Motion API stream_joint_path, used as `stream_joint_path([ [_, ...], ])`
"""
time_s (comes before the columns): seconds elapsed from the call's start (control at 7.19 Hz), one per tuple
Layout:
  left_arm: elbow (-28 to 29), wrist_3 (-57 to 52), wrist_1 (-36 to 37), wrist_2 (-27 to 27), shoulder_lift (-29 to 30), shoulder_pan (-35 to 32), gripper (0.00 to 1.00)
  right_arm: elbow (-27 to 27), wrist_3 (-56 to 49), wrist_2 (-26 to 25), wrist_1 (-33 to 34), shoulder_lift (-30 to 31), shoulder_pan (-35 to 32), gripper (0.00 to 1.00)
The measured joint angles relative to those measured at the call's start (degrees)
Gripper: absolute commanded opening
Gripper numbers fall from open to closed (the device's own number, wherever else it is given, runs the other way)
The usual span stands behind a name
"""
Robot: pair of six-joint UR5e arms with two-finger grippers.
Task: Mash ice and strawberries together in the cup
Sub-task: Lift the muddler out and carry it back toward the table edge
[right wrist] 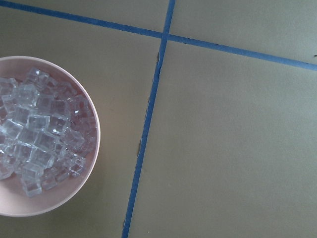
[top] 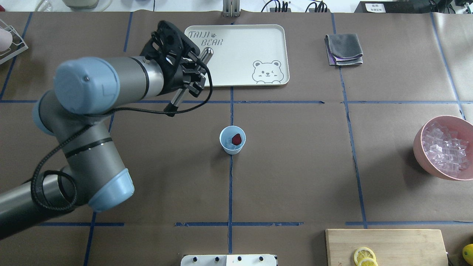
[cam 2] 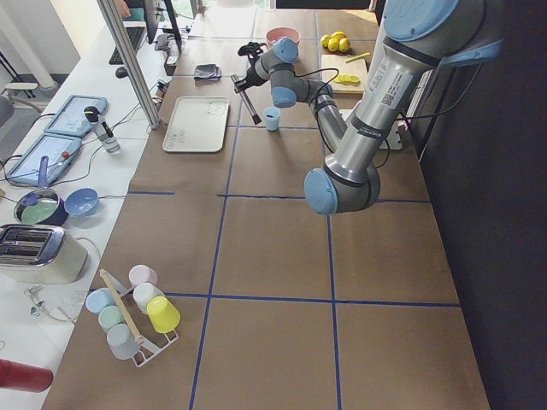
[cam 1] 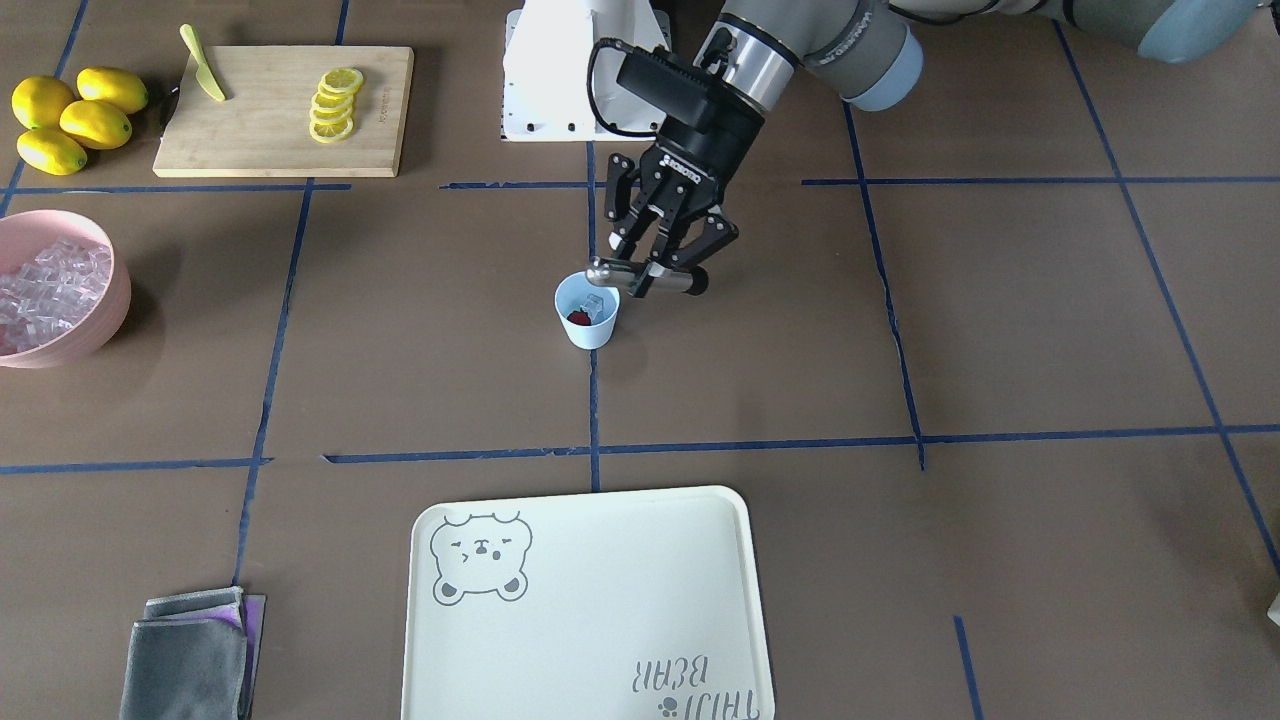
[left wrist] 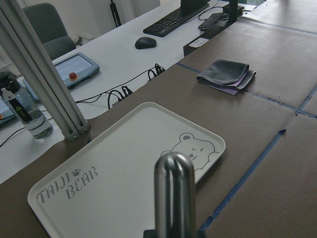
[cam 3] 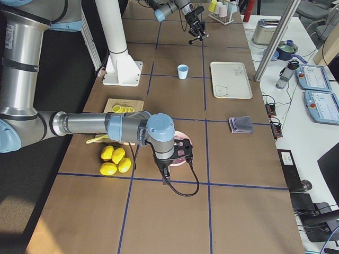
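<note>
The light blue cup (top: 232, 140) stands at the table's middle, also in the front view (cam 1: 588, 318). Inside it lie a dark red strawberry (top: 236, 139) and a clear ice cube (cam 1: 597, 303). My left gripper (top: 190, 75) is shut on a metal muddler rod (top: 204, 57) and holds it raised, up and to the left of the cup in the overhead view. In the front view the left gripper (cam 1: 655, 270) hangs just right of the cup's rim. The rod's rounded end shows at the bottom middle of the left wrist view (left wrist: 173, 188). My right gripper (cam 3: 183, 151) hovers over the pink bowl; it is open.
A pink bowl (top: 419, 144) full of ice cubes (right wrist: 39, 134) sits at the robot's right. A white bear tray (top: 240, 55) and a grey cloth (top: 343, 48) lie on the far side. A cutting board (cam 1: 285, 110) holds lemon slices, with whole lemons (cam 1: 70, 120) beside it.
</note>
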State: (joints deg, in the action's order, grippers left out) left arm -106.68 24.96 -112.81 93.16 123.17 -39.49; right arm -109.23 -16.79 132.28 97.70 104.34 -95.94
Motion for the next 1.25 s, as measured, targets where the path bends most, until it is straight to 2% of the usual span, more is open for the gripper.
stream_joint_path([
  [0.28,-0.3,0.4,14.4,10.2,-0.2,-8.4,0.01,0.0,0.1,0.1,0.0,0.0,0.0,1.00],
  [0.56,-0.3,-0.1,29.7,13.1,-1.5,-14.4,0.00,-0.1,0.2,0.1,0.0,0.0,0.0,1.00],
  [0.7,-0.4,-0.3,34.9,13.4,-3.3,-16.3,0.00,-0.1,0.2,0.1,0.0,0.0,0.0,1.00],
  [0.97,0.1,-0.8,38.9,13.6,-10.0,-19.2,0.00,0.0,0.3,0.1,0.0,0.0,0.0,1.00],
  [1.25,0.2,-1.1,37.0,18.2,-18.0,-20.6,0.00,0.0,0.3,0.2,0.0,0.0,0.0,1.00],
])
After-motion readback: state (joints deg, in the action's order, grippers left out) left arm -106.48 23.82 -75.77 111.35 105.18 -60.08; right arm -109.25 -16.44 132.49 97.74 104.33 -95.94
